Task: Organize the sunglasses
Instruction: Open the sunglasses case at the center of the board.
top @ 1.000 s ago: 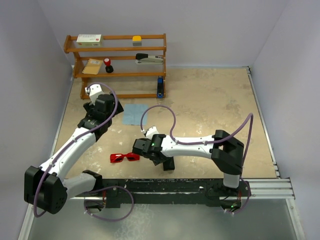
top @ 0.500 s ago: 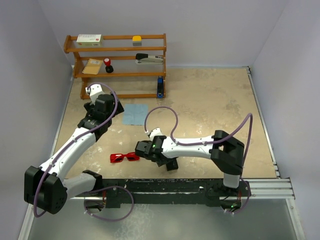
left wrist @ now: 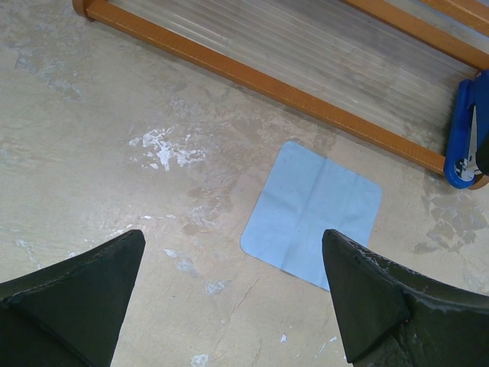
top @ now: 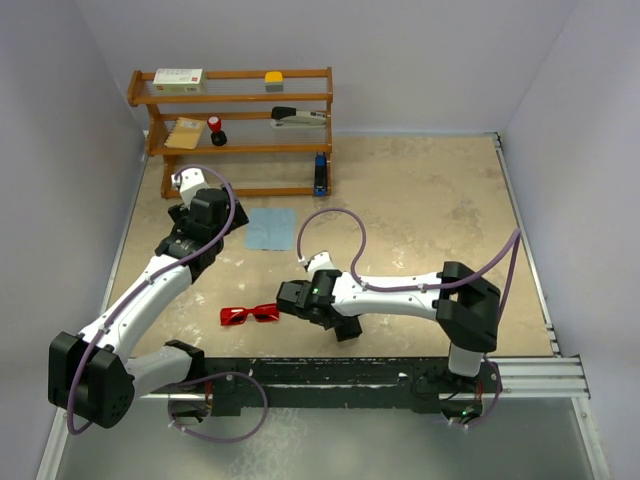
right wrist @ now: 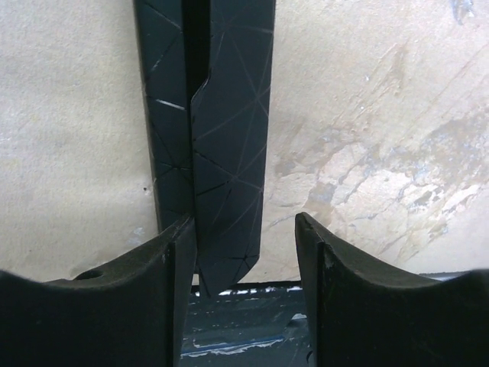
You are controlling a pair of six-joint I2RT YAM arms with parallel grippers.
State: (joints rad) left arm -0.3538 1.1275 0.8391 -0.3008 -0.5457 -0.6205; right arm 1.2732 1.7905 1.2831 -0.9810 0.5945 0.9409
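Observation:
The red sunglasses (top: 250, 315) lie on the table near its front edge, left of my right wrist. My right gripper (top: 345, 327) (right wrist: 243, 220) hangs low at the front edge, open around the near end of the long black case (right wrist: 218, 138). The case lies against the left finger (right wrist: 164, 275), with a gap to the right finger (right wrist: 336, 267). From above, the case is mostly hidden under the right arm. My left gripper (left wrist: 233, 237) is open and holds nothing, above bare table just short of the light blue cloth (left wrist: 313, 214) (top: 271, 228).
A wooden shelf rack (top: 240, 130) stands at the back left with a white box, a stapler and small items. A blue object (top: 320, 175) (left wrist: 462, 130) leans at its right foot. The dark rail (right wrist: 244, 329) of the table's front edge lies right under the right fingers.
The right arm has shifted slightly right, and its jaws have narrowed a little around the case. The left arm and sunglasses have stayed put.

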